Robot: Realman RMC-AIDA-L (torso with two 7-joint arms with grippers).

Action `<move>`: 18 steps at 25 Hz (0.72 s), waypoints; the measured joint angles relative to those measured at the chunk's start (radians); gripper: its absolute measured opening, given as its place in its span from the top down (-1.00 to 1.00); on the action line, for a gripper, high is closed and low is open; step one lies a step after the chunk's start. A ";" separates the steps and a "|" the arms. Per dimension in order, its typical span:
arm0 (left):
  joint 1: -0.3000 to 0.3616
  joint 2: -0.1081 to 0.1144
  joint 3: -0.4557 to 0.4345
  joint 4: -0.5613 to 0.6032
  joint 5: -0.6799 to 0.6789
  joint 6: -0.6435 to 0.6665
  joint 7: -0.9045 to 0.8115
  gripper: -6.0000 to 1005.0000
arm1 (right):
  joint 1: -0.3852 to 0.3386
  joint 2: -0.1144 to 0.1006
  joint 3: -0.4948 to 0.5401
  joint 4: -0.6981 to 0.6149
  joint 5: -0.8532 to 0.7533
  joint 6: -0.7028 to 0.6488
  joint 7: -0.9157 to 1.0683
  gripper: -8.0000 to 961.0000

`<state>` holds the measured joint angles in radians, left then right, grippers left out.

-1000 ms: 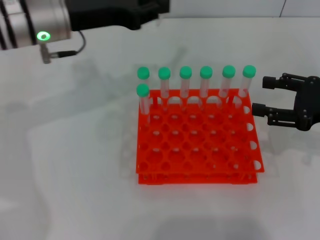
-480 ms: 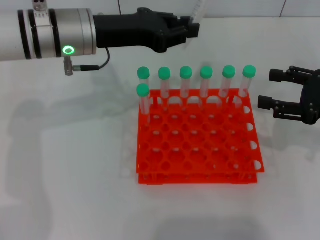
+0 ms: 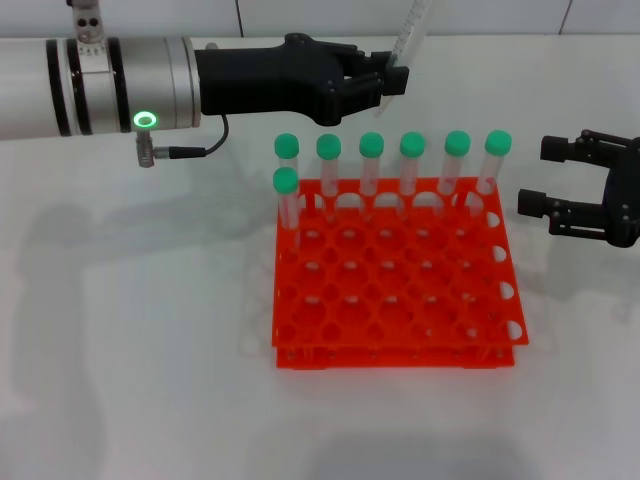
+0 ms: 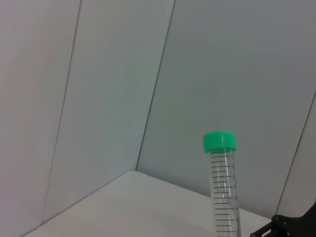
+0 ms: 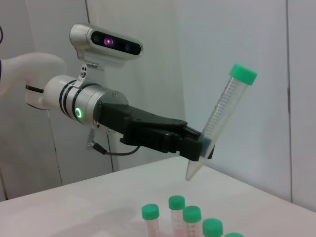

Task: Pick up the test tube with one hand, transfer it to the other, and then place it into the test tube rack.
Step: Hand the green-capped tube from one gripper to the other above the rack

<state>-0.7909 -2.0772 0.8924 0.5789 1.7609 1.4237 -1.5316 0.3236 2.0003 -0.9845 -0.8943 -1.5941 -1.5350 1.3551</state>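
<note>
The left pincer (image 3: 385,75), clamped on the test tube (image 3: 410,35), has advanced to 12 o'clock of the test tube rack (image 3: 395,300); the right pincer (image 3: 560,185) waits apart at 3 o'clock, so the handover seems near.

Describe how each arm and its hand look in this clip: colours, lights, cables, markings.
The left arm is a smooth silver cylinder with black bands, a glowing green ring light and a thin black cable looping beneath it, ending in a long black left hand. The right hand is also black, with ribbed, jointed fingers; its arm is out of view.
</note>
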 joint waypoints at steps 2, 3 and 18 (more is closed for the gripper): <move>0.000 0.000 -0.002 -0.001 0.000 0.000 0.006 0.55 | 0.001 0.000 0.000 0.000 0.000 0.000 0.000 -0.57; 0.000 0.000 -0.002 -0.001 -0.001 0.000 0.008 0.55 | 0.002 0.000 0.000 0.000 0.000 0.000 0.000 -0.57; -0.008 0.001 0.001 -0.021 -0.005 0.003 0.025 0.54 | 0.011 0.006 0.056 -0.012 0.066 0.005 0.011 -0.57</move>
<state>-0.7989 -2.0762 0.8937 0.5579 1.7559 1.4268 -1.5067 0.3346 2.0061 -0.9281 -0.9068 -1.5285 -1.5300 1.3663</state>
